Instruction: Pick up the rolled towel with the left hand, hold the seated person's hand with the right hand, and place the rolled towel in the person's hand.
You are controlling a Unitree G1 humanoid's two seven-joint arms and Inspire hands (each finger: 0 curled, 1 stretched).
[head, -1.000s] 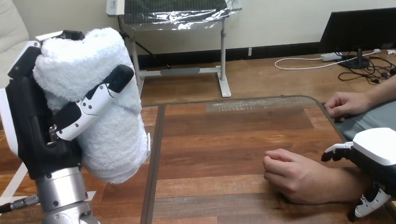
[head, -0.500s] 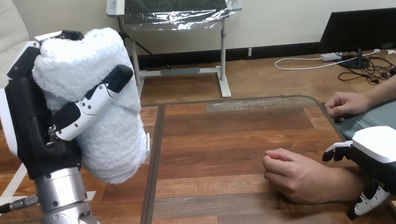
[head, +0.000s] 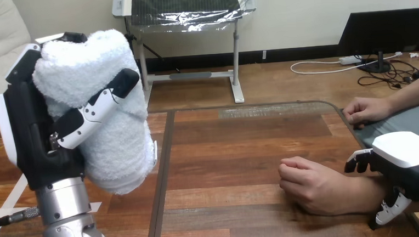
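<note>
Left hand [head: 32, 135] is up at the left, well above the tabletop [head: 226, 150], clamped round the rolled towel [head: 105, 119]: thumb laid across the towel's front, the rest of the hand wrapped behind it. The towel stands roughly upright in that grasp, white and thick, its lower end hanging free with nothing under it. The pickup therefore reads as done. The person's hand [head: 310, 186] lies on the tabletop at the near right, curled in a loose fist and pointing left, with the forearm running off to the right. The right hand [head: 404, 153] sits over that forearm just behind the wrist, straddling it. It has not yet closed on the wrist. A second hand of the person [head: 367, 110] rests at the far right edge of the tabletop, apart from all this. The towel and the fist are well apart, with the width of the tabletop between them. My reading is that the first step is complete and the second is begun but unfinished. Left to do are closing the right hand on the wrist, carrying the towel across to the right, getting the fist opened to receive it, setting the towel in and letting go.
</note>
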